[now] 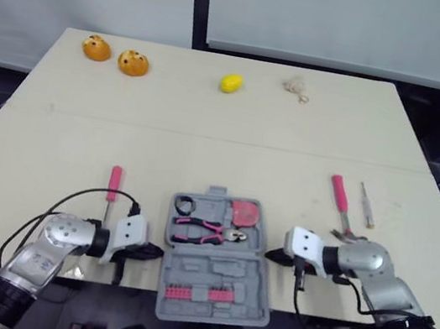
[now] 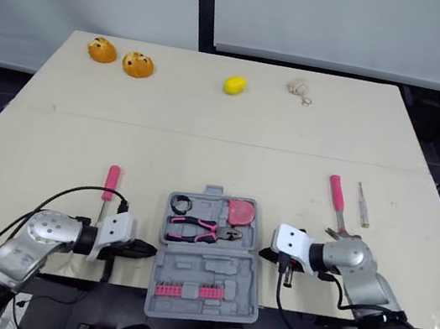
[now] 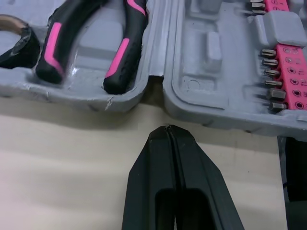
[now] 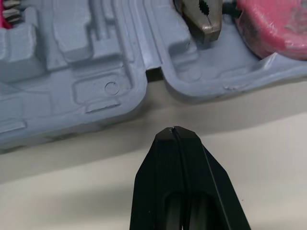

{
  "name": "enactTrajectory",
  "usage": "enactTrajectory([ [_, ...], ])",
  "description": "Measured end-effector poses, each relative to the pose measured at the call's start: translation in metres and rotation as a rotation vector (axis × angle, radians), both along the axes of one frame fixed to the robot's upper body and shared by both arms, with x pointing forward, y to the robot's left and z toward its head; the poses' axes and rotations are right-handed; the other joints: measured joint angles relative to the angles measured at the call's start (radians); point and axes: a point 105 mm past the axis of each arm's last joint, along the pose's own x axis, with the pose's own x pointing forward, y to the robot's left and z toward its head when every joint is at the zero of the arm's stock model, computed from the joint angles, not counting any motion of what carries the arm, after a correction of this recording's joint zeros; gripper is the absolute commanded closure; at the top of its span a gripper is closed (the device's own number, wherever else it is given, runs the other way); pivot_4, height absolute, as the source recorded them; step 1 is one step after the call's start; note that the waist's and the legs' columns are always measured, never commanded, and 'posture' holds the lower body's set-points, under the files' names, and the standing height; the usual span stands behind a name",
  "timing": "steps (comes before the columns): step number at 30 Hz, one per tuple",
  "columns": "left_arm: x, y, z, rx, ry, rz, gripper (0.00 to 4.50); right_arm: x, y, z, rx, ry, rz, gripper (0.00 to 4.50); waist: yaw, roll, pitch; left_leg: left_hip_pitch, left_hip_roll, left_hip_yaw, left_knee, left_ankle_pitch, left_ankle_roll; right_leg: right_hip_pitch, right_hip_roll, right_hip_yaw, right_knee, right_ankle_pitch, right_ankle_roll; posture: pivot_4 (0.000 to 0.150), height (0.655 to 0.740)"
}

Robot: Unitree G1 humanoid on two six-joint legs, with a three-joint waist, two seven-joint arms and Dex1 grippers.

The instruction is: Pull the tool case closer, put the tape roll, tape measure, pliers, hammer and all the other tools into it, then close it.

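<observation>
One ridged grey plastic case (image 1: 219, 268) lies open at the table's (image 1: 209, 129) 6 o'clock, pink-handled pliers (image 1: 206, 231) nested inside; left gripper (image 3: 166, 129) at its 9, right gripper (image 4: 173, 129) at its 3, both pinched together, forearms low.

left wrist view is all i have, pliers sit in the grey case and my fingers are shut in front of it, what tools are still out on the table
observer: A pink-handled hammer lies on the table, to the right of the tool case.
operator: anything on my left side
observer: Yes, a pink-handled screwdriver lies left of the case, close to the left gripper.
operator: and my other arm
observer: The right gripper is shut and empty, its tips just short of the case's right side, by the hinge.
</observation>
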Motion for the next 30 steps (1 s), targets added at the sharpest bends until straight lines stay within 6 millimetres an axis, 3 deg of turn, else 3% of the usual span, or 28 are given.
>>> enactTrajectory([
  [7, 0.015, 0.0, 0.003, 0.004, -0.029, 0.036, 4.44, 0.001, 0.022, -0.001, 0.056, 0.023, -0.012, 4.5, -0.001, 0.0, 0.0, 0.0, 0.0, 0.0, 0.002, 0.0, 0.0, 0.0, 0.0, 0.0, 0.002, 0.0, 0.0, 0.15, 0.74],
  [18, 0.048, 0.032, 0.016, 0.061, -0.089, 0.136, 4.44, 0.027, 0.054, 0.012, 0.102, -0.026, -0.036, 4.5, -0.001, 0.0, 0.0, -0.001, 0.0, 0.001, 0.003, 0.0, 0.0, -0.003, 0.001, 0.001, 0.004, 0.0, -0.001, 0.15, 0.74],
  [24, 0.06, 0.034, 0.019, 0.066, -0.117, 0.16, 4.44, 0.043, 0.058, 0.019, 0.11, -0.047, -0.066, 4.5, -0.001, 0.0, 0.0, -0.001, 0.001, 0.002, 0.004, 0.0, 0.0, -0.003, 0.001, 0.001, 0.004, 0.0, -0.001, 0.15, 0.74],
  [30, 0.069, 0.027, 0.02, 0.06, -0.143, 0.174, 4.44, 0.048, 0.051, 0.013, 0.087, -0.043, -0.097, 4.5, 0.001, 0.0, 0.0, -0.002, 0.001, 0.002, 0.005, 0.0, 0.0, -0.003, 0.0, 0.001, 0.004, 0.0, -0.001, 0.15, 0.74],
])
